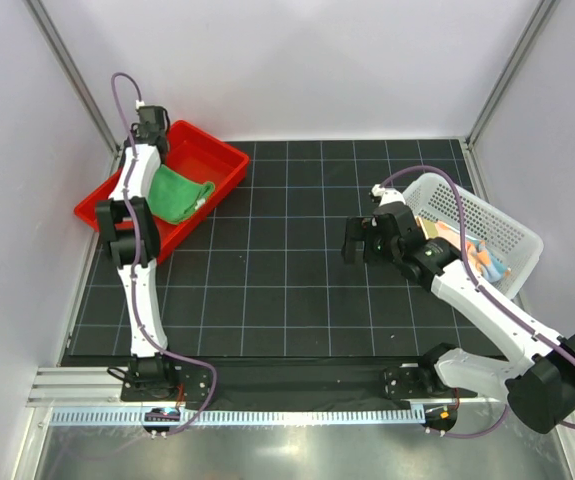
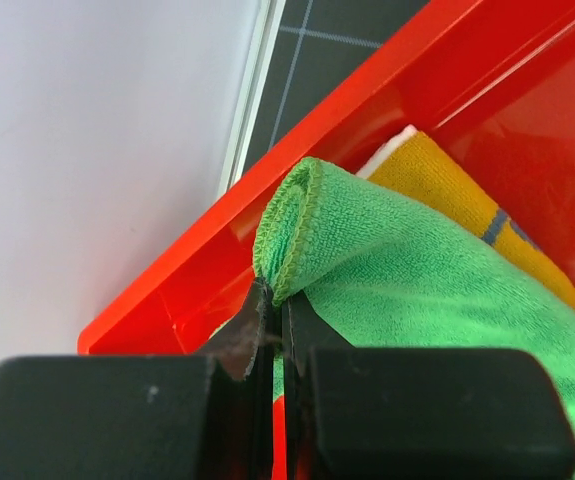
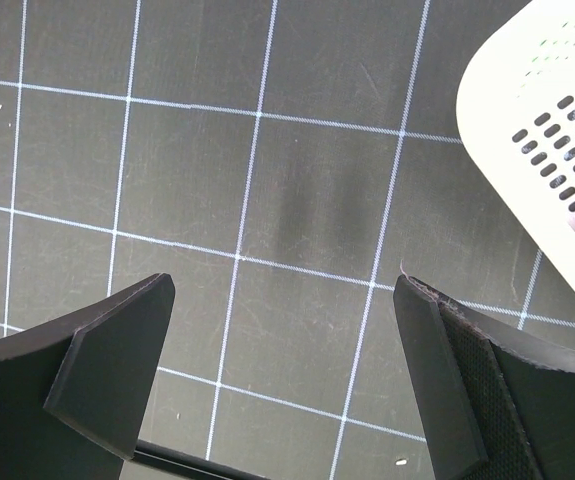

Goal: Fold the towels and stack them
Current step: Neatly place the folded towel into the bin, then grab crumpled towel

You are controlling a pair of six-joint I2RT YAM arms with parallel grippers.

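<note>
Fingers of my left end effector (image 2: 275, 300) pinch the green towel (image 2: 417, 270) in the red tray (image 2: 387, 80), atop the yellow towel (image 2: 437, 185); my right end effector (image 3: 282, 295) gapes over the surface (image 3: 187, 180) near the basket (image 3: 527, 90).

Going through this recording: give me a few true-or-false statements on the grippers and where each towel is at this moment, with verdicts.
1. The left gripper is shut on an edge of the green towel. True.
2. The striped towel lies in the white basket. True.
3. The green towel is in the white basket too. False: it is in the red tray.
4. The right gripper holds the striped towel. False: its jaws stand wide open and empty above the black mat, beside the basket.
5. A yellow towel lies under the green towel in the tray. True.
</note>
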